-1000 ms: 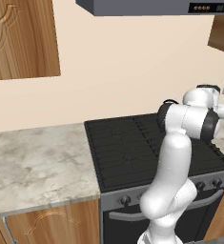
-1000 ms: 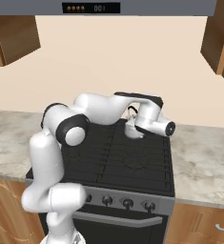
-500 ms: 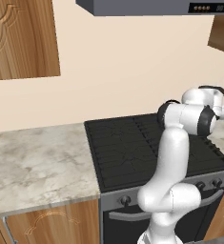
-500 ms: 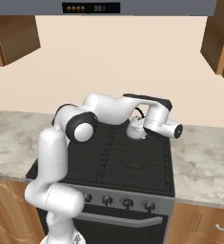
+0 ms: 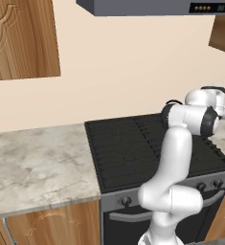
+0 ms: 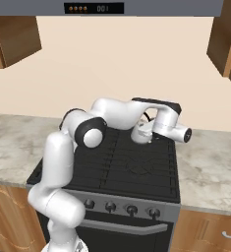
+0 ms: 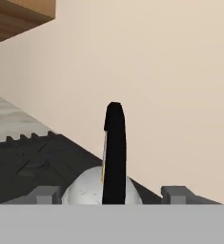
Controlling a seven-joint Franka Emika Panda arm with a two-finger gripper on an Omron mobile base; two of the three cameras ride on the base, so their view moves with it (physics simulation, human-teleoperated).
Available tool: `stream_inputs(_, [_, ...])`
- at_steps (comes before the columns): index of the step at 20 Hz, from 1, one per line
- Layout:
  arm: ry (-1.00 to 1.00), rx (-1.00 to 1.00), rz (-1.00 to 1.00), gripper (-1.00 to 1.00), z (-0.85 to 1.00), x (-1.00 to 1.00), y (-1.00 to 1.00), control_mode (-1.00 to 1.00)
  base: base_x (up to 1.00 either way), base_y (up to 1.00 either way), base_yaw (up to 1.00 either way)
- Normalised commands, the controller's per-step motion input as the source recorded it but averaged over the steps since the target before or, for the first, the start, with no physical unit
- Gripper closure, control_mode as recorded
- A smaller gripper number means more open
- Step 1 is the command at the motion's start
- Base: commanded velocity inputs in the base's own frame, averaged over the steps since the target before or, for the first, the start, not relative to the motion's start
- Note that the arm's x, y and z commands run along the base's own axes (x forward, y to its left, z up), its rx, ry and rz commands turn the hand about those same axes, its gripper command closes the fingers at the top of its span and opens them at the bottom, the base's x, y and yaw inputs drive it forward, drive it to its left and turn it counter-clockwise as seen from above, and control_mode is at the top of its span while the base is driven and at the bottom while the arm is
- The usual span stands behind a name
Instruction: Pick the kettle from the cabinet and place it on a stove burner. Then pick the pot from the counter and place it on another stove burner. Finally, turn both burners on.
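The small silver kettle stands on the back right stove burner, partly hidden behind my hand. Seen from the hand, its thin black handle rises upright over the rounded silver body. My gripper is open, with one fingertip on each side of the handle and a gap between them and it. From the right base, the gripper sits just above the kettle. From the left base, the black handle's arch peeks out behind my arm. The pot is out of view.
The black cooktop has a row of knobs along its front. Marbled counter lies left of the stove and more counter lies right. A range hood and wooden wall cupboards hang above.
The jaws have come apart and let go of the kettle's handle. The hand drifted slightly to the right over the back burner, where the kettle now stands.
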Motion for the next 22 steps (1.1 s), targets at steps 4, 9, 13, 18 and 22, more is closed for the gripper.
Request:
stream_inputs(4, [0.00,0.00,0.08,-1.00,-0.01,0.00,0.09,-1.00,0.00,0.00,0.00])
stream_inputs(9, [0.00,0.00,0.07,-1.00,0.00,0.00,0.02,-1.00,0.00,0.00,0.00])
stream_inputs(13, [0.00,0.00,0.06,-1.00,-0.01,0.00,0.00,-1.00,0.00,0.00,0.00])
stream_inputs(18, [0.00,0.00,0.03,-1.00,-0.08,0.00,-0.06,-1.00,0.00,0.00,0.00])
stream_inputs(22, [-0.01,0.01,0.03,-1.00,-0.01,0.00,-0.08,-1.00,0.00,0.00,0.00])
